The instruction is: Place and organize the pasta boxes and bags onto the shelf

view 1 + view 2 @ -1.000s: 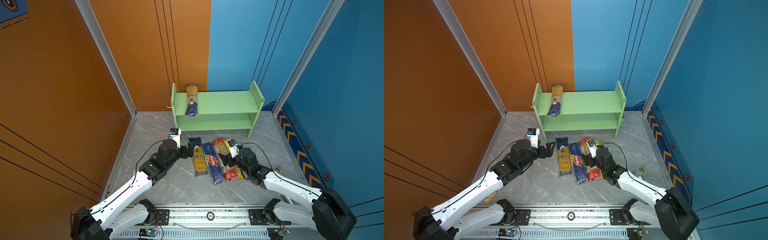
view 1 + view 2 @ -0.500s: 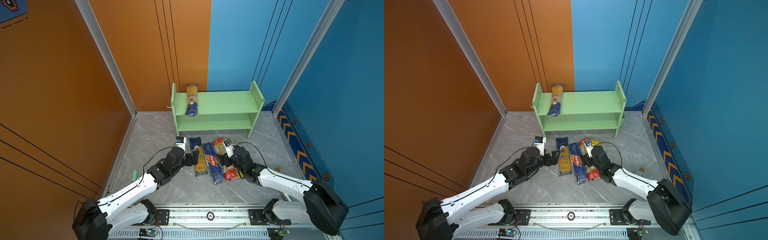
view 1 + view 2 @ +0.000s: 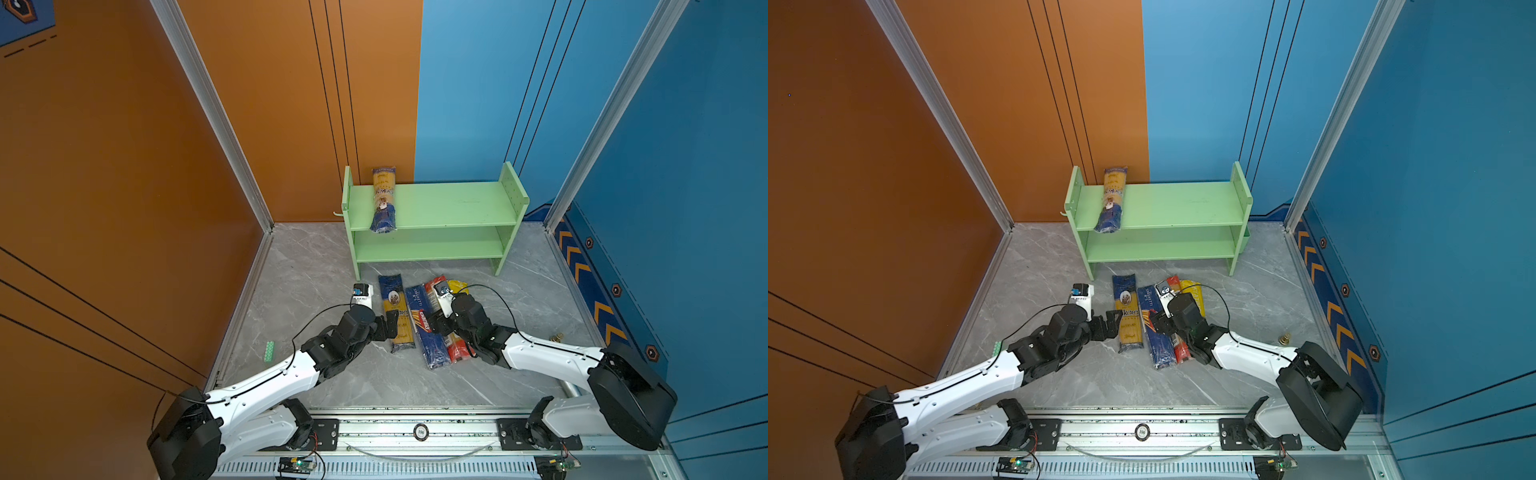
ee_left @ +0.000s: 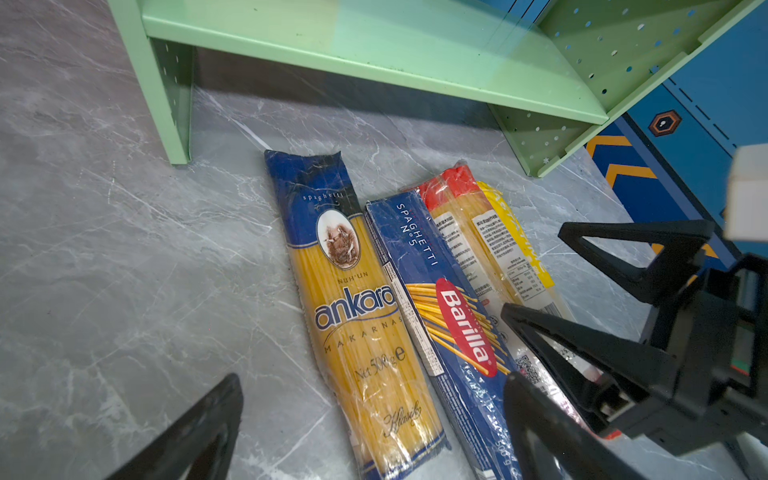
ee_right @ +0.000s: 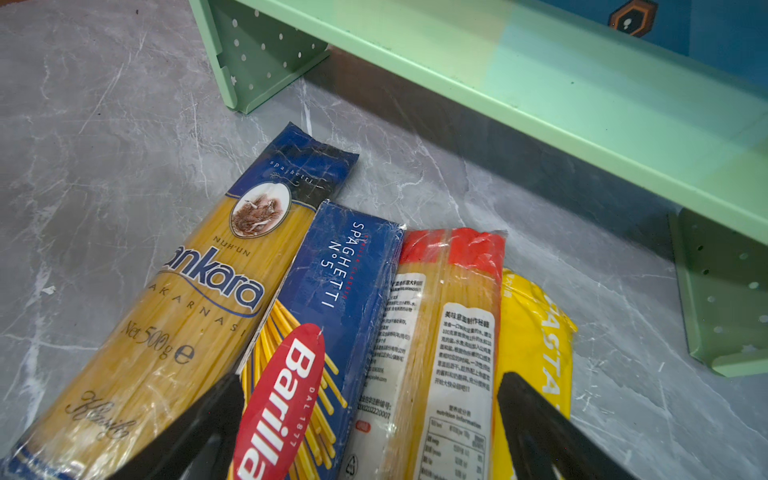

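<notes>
Left gripper point(image 3: 393, 326): spread wide, empty; framing floor Ankara packet point(image 4: 357, 316) mid-length, likely for a balanced lift
Right gripper point(image 3: 432, 326): spread, empty; low over Barilla box point(image 4: 449, 316) and red-ended bag point(image 5: 449, 311)
Floor row: four side by side; yellow-ended bag point(image 5: 536, 332) outermost
Shelf point(image 3: 449, 203): twin packet point(image 3: 384, 199) across top tier, by an end panel

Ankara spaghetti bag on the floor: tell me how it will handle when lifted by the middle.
The Ankara bag is probably fairly stiff: straight strands fill it lengthwise. Its glossy, wrinkled film may slip in a grip. Lying flat and wide, it seems unlikely to roll.
</notes>
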You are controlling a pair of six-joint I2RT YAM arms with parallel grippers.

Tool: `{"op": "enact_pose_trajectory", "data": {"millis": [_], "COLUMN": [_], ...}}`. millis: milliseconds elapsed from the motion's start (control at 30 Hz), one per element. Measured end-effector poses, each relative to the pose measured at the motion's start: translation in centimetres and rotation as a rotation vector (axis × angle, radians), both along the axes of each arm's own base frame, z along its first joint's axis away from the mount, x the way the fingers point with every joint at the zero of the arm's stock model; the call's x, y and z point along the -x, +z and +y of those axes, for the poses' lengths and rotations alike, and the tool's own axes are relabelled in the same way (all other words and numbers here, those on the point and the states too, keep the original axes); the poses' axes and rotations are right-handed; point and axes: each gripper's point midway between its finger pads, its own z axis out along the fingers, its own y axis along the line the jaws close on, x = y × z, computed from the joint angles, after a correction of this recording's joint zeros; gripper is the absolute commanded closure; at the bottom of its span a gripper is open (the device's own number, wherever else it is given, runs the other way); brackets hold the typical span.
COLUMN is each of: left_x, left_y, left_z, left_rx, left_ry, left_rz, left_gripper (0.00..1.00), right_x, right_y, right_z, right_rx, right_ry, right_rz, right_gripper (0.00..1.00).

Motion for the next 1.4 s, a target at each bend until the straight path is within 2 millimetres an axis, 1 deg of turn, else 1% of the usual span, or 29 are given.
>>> {"op": "enact_pose_trajectory", "data": {"millis": [267,600,767,1033,1233,1400], "left_x": [0.4,1.0,1.1,1.1,1.1,1.1], "left_y": [-1.7,-3.0,-3.1,-3.0,-3.0,-3.0], "left_z": [0.3,0.8,1.0,1.0,1.1,1.1], "left_rx": [0.000,-0.011,-0.006,-0.006,-0.007,-0.007], "left_ry": [0.021,0.027,0.033,0.037,0.039,0.039], "left_rz": [0.037,0.060,0.061,0.058,0.057,0.057], "left_gripper": [0.02,0.02,0.02,0.02,0.02,0.02], "right_x": [0.0,-0.2,-0.3,-0.9,-1.8,-2.0], "right_y": [0.0,-1.0,-1.3,-2.4,-2.2,-2.5], "right_z": [2.2,3.2,3.6,3.6,4.3,4.6], "right_rx": [0.026,0.061,0.075,0.108,0.117,0.137], "right_ry": [0.008,0.007,0.001,-0.023,-0.041,-0.054], "right_rz": [-0.013,-0.008,-0.011,-0.005,-0.008,-0.011], "right_gripper": [0.04,0.00,0.00,0.00,0.00,0.00]}}
